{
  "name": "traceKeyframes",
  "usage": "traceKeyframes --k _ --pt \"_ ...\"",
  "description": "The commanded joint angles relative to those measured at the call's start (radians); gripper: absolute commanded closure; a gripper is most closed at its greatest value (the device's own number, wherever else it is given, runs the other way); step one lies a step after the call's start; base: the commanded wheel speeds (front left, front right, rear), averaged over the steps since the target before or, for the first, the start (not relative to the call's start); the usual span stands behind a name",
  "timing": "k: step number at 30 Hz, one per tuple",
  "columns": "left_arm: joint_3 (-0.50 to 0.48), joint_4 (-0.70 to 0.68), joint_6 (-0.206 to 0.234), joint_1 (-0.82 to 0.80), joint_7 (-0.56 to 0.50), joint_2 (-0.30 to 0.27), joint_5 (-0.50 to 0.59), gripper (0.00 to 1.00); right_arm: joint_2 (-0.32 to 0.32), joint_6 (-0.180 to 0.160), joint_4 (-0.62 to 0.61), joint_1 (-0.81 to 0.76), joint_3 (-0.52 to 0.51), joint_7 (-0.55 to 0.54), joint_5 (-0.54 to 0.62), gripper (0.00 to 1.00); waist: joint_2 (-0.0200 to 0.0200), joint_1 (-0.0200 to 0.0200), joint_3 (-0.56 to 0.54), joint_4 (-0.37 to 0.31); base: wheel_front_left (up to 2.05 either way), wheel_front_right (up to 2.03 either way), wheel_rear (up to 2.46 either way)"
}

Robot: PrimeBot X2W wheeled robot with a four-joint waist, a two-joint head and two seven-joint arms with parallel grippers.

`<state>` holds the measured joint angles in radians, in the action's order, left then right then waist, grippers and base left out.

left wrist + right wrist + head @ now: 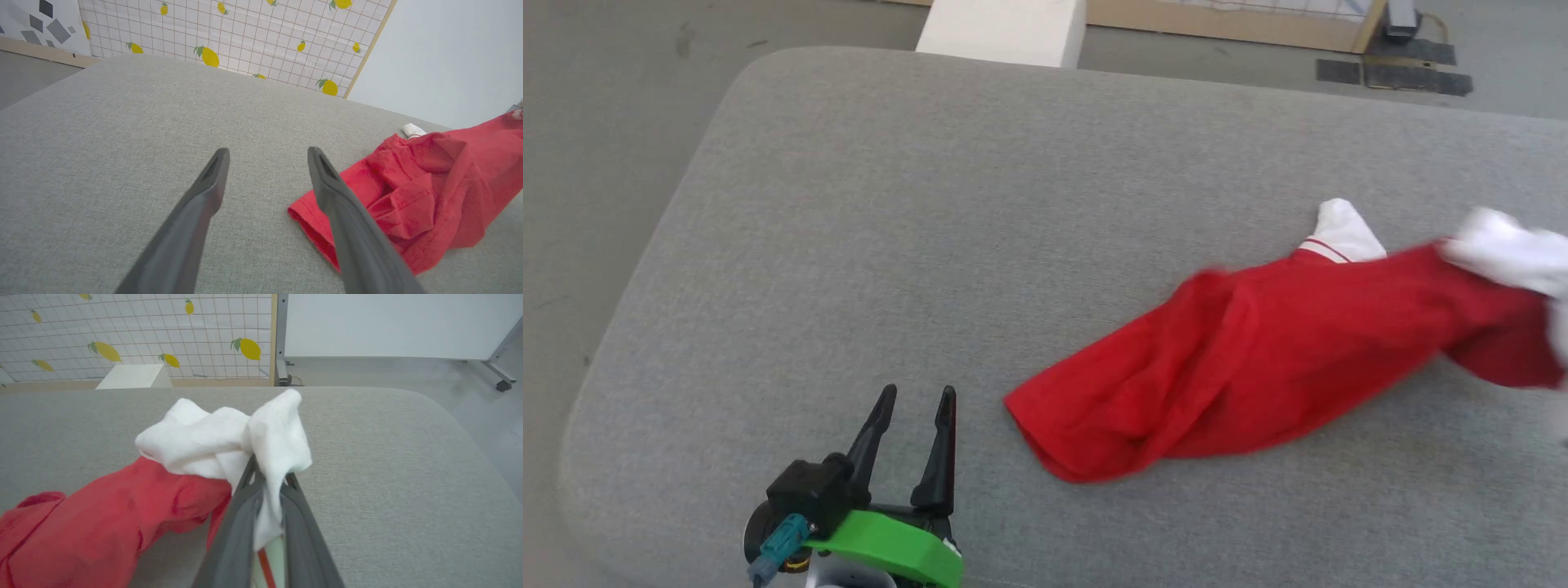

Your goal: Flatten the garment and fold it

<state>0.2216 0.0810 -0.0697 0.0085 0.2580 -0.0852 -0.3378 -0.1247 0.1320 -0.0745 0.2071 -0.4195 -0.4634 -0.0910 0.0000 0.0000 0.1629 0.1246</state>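
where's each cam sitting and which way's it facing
Head view: on the head, looking down at the grey padded surface and the garment; open left gripper at lower left.
Left wrist view: on the left wrist, looking along its spread fingers toward a lemon-print panel.
Right wrist view: on the right wrist, looking along the right gripper, shut on the garment's white sleeve.
Shared: both wrist views show that panel and the garment.

A gray fabric bench (931,245) with rounded corners stands on a gray floor (596,122). Beyond its far edge is a white box (1005,28). Behind the box stands a wood-framed screen (245,32) printed with a grid and yellow lemons. Dark mats (1417,79) lie on the floor nearby.
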Motion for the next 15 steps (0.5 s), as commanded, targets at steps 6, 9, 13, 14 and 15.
traceKeyframes --k 6,9,13,14,15 --pt "0.010 0.010 -0.011 -0.009 0.004 0.001 0.007 0.00 -0.011 -0.001 0.059 -0.164 -0.193 0.040 0.065 0.93 0.0000 0.0000 0.002 -0.005 0.00 0.00 0.00" --pt "0.008 0.013 -0.010 -0.005 0.004 -0.008 0.007 0.00 0.014 -0.001 0.131 -0.179 -0.215 0.079 0.086 0.00 0.0000 0.0000 0.000 -0.004 0.00 0.00 0.00" --pt "0.000 0.003 -0.003 -0.001 0.000 -0.022 0.007 0.00 0.042 -0.001 0.177 -0.140 -0.183 0.150 0.094 0.00 0.0000 0.0000 -0.002 -0.015 0.00 0.00 0.00" --pt "0.000 -0.002 -0.001 0.000 -0.001 -0.025 0.008 0.00 0.047 -0.001 0.173 -0.125 -0.170 0.171 0.096 0.00 0.0000 0.0000 -0.002 -0.020 0.00 0.00 0.00" --pt "0.000 -0.009 0.000 0.000 -0.001 -0.028 0.010 0.00 0.051 -0.001 0.158 -0.109 -0.159 0.196 0.096 0.00 0.0000 0.0000 -0.002 -0.024 0.00 0.00 0.00"
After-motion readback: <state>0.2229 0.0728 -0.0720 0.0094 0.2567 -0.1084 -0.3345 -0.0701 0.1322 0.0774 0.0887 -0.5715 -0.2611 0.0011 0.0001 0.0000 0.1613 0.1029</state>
